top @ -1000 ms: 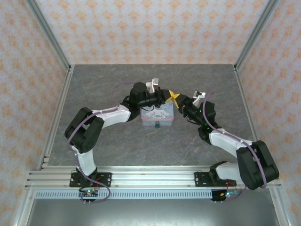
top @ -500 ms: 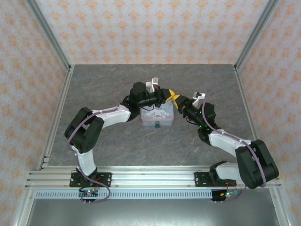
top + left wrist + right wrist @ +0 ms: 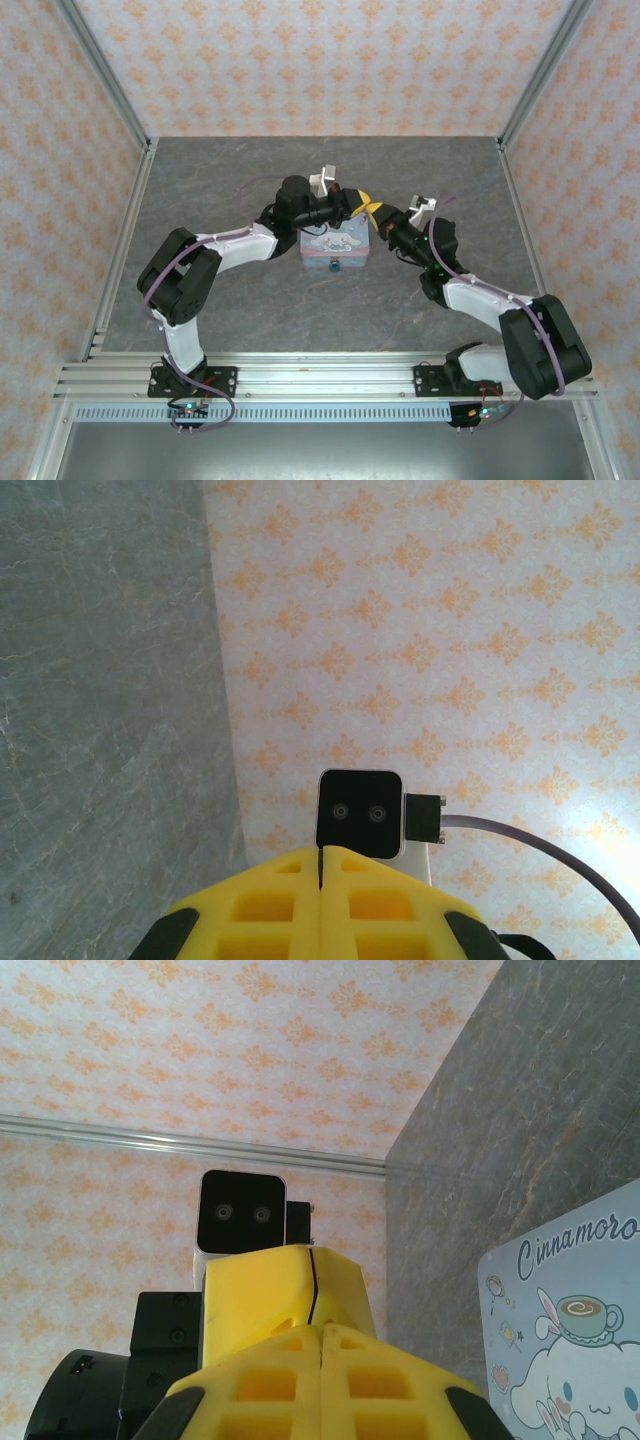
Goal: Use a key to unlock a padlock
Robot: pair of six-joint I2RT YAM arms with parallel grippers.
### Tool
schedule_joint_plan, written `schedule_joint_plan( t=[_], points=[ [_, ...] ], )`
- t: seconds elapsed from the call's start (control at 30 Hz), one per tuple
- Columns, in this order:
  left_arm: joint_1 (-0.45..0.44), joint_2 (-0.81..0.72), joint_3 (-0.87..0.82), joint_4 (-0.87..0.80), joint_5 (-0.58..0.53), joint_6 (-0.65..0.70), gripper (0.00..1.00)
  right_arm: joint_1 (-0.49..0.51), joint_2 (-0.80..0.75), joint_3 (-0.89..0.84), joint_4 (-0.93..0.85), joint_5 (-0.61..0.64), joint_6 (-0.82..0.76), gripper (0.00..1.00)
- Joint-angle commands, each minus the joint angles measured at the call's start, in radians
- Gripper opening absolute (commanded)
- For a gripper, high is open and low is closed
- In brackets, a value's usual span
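Grey desk [image 3: 220, 190], tin [image 3: 335, 243] mid. Left end effector [image 3: 357, 201] and right end effector [image 3: 375, 212] both pinched closed, tips meeting above tin's far edge. Padlock [image 3: 332, 266] at tin's front untouched; unlocking looks all ahead.

cartoon tin [image 3: 337, 246] on grey marbled table [image 3: 250, 310]

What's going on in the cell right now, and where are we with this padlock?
Both arms reach in by the far edge of the cartoon tin. The left pincer and right pincer are both shut and meet tip to tip. Whether either pinches the key is too small to tell. A small blue item, probably the padlock, sits at the tin's near side, untouched.
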Motion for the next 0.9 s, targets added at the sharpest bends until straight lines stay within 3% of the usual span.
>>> schedule_joint_plan(
  t=[0.0, 0.03, 0.07, 0.13, 0.23, 0.37, 0.57, 0.7, 0.87],
  points=[
    [-0.008, 0.000, 0.000, 0.053, 0.011, 0.005, 0.00, 0.009, -0.003, 0.008, 0.042, -0.019, -0.010, 0.00],
    [-0.006, -0.007, -0.001, 0.042, -0.001, 0.010, 0.00, 0.009, -0.006, 0.002, 0.037, -0.011, -0.012, 0.00],
    [-0.002, -0.019, -0.005, 0.032, -0.014, 0.015, 0.13, 0.008, -0.011, -0.005, 0.034, -0.004, -0.014, 0.00],
    [0.019, -0.059, -0.033, 0.015, -0.057, 0.025, 0.50, 0.009, -0.020, -0.014, 0.017, 0.006, -0.018, 0.00],
    [0.064, -0.157, -0.101, -0.033, -0.121, 0.048, 0.74, 0.009, -0.033, -0.023, -0.009, 0.011, -0.025, 0.00],
    [0.083, -0.314, -0.162, -0.289, -0.171, 0.202, 0.84, 0.009, -0.035, -0.021, -0.057, 0.005, -0.039, 0.00],
    [0.015, -0.487, -0.222, -0.753, -0.320, 0.536, 0.88, 0.010, 0.021, 0.034, -0.143, 0.000, -0.050, 0.00],
    [-0.070, -0.505, -0.297, -0.826, -0.394, 0.635, 0.87, 0.008, 0.104, 0.087, -0.142, 0.006, -0.013, 0.00],
    [-0.143, -0.434, -0.372, -0.735, -0.427, 0.650, 0.71, 0.011, 0.187, 0.143, -0.149, 0.046, 0.026, 0.00]
  ],
)
